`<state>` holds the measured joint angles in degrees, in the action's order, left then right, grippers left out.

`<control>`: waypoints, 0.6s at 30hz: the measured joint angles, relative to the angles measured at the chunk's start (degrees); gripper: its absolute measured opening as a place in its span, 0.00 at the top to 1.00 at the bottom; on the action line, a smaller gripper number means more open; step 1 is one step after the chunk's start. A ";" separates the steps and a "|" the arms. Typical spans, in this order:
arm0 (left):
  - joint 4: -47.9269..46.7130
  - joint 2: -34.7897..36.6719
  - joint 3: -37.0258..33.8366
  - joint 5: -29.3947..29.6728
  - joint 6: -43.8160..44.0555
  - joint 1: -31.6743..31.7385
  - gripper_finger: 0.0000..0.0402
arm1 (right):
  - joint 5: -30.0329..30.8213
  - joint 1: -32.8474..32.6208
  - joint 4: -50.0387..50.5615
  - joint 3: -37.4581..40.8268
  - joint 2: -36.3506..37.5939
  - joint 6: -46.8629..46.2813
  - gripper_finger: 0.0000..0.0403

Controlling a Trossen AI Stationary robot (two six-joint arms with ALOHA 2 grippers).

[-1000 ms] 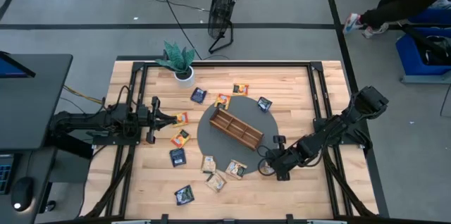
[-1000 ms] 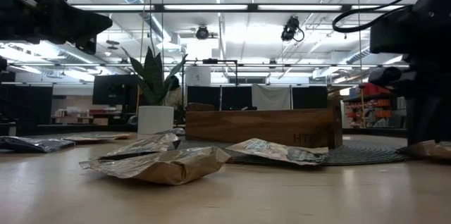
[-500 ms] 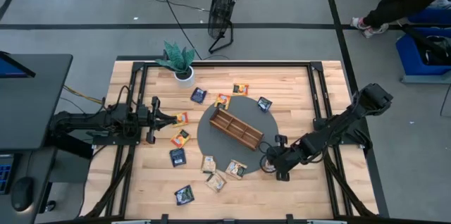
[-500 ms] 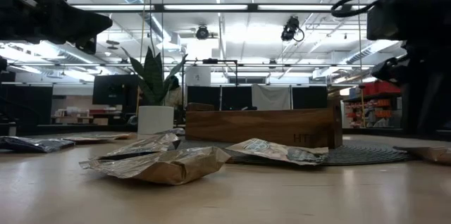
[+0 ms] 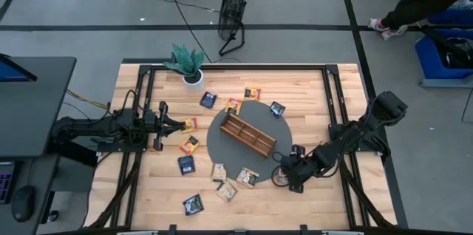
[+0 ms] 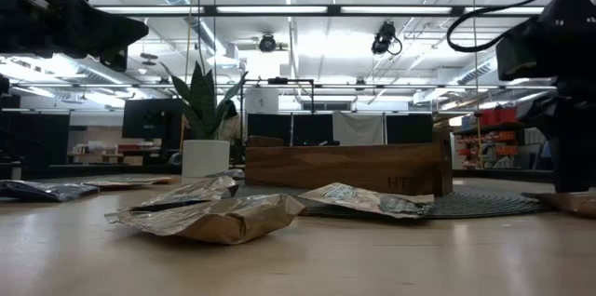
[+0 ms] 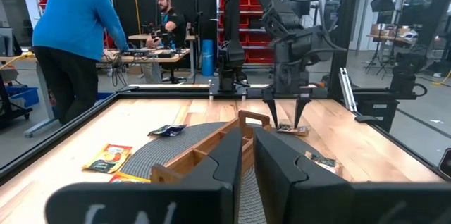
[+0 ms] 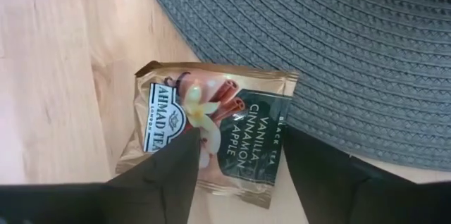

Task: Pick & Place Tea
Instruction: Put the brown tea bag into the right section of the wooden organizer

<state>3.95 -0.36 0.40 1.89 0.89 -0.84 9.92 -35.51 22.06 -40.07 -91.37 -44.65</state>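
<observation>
The right gripper (image 5: 281, 178) hangs over a tea bag (image 8: 211, 129) with its fingers (image 8: 169, 175) spread apart, one on each side. The bag lies flat on the wooden surface (image 8: 49, 62), its edge on the grey mat (image 8: 338, 48). Only the right wrist view shows its label. The left gripper (image 5: 171, 123) waits far off, fingers (image 7: 232, 160) clenched, holding nothing.

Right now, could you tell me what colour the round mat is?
Grey, woven mat; right wrist view shows it best.

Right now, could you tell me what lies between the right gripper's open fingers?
A beige vanilla-cinnamon tea sachet lies flat between the right gripper fingers, its edge on the grey woven mat, the rest on the table; the right wrist view shows it.
</observation>
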 joint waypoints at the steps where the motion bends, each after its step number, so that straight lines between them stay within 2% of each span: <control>1: 0.02 0.01 0.00 -0.01 0.00 0.00 0.90 | -0.06 0.00 0.23 -0.10 -0.79 0.03 0.48; 5: 0.02 0.02 0.00 0.00 0.00 0.00 0.90 | 0.14 -0.20 0.40 -0.19 -1.33 0.12 0.53; 9: -0.02 0.00 0.00 0.00 0.00 0.00 0.90 | 0.21 -0.15 0.28 0.32 1.29 0.27 0.61; 18: -0.13 0.00 0.00 0.00 0.21 0.02 0.90 | 1.00 -0.17 1.08 0.37 2.03 0.53 0.81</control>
<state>3.81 -0.36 0.40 1.89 1.09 -0.82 10.92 -35.68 23.14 -39.70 -89.34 -44.12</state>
